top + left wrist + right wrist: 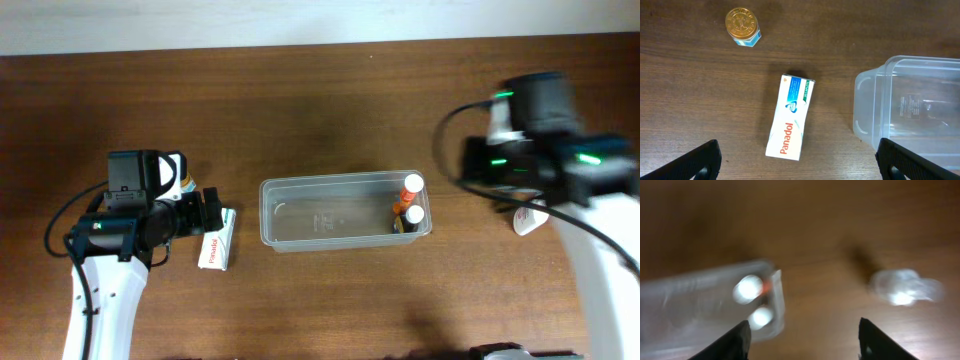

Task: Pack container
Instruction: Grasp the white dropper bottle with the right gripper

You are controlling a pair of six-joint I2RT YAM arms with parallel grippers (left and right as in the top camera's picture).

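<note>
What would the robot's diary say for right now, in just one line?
container: two bottles inside | Panadol box: on table | left jaws: open, above box | right jaws: open, empty

The table (330, 110) is dark brown wood with fine lines. Past its far edge runs a pale strip (300, 15).

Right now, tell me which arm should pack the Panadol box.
Left. The left gripper, open, hovers well above the box, which lies on the table beside the container; the right gripper is off past the container's other end.
</note>
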